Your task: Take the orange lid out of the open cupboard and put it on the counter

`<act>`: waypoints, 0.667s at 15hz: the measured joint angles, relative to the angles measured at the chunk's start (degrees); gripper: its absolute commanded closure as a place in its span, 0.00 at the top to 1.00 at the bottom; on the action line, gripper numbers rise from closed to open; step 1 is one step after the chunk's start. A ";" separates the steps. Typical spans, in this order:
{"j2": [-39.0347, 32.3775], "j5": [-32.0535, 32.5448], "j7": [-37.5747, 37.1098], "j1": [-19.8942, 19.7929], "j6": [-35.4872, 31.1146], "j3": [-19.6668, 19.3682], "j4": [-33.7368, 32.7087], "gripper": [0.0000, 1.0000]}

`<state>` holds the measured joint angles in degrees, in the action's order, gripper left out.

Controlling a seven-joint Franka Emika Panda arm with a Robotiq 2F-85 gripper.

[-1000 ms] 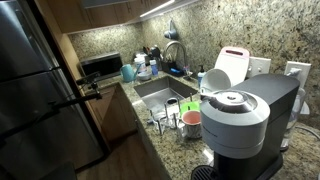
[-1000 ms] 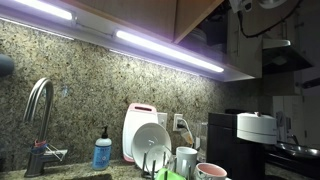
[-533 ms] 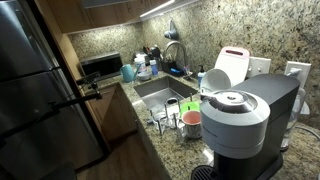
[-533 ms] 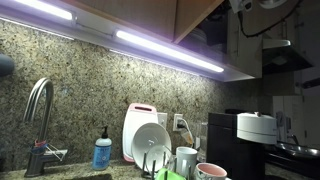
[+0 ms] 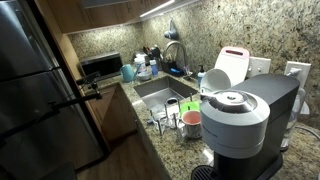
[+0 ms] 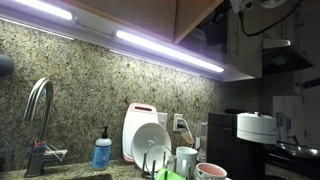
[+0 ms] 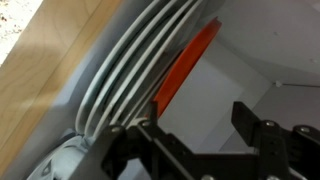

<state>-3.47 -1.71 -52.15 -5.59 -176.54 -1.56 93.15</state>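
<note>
In the wrist view the orange lid (image 7: 186,64) stands on edge inside the cupboard, showing as a thin orange-red strip that leans against a row of white plates (image 7: 130,70). My gripper (image 7: 200,125) is open just below it. Its left finger (image 7: 153,130) is right by the lid's lower end, and only the white cupboard surface shows between the jaws. I cannot tell whether that finger touches the lid. The speckled granite counter (image 5: 128,96) (image 6: 75,174) appears in both exterior views, where neither the lid nor the gripper's jaws show.
The cupboard's wooden side (image 7: 45,70) lies left of the plates. On the counter are a steel sink (image 5: 160,95), a drying rack with a pink cup (image 5: 190,122), a white board with a red top (image 5: 233,60), a coffee machine (image 5: 245,120) and a small oven (image 5: 100,65).
</note>
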 measured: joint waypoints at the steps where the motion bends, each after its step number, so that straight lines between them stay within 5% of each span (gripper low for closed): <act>1: 0.00 0.20 0.00 0.01 0.00 0.00 -0.02 1.00; 10: -0.32 0.33 -0.01 0.44 0.00 0.07 -0.03 1.00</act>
<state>-3.78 -1.38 -52.16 -5.15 -176.54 -1.49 93.12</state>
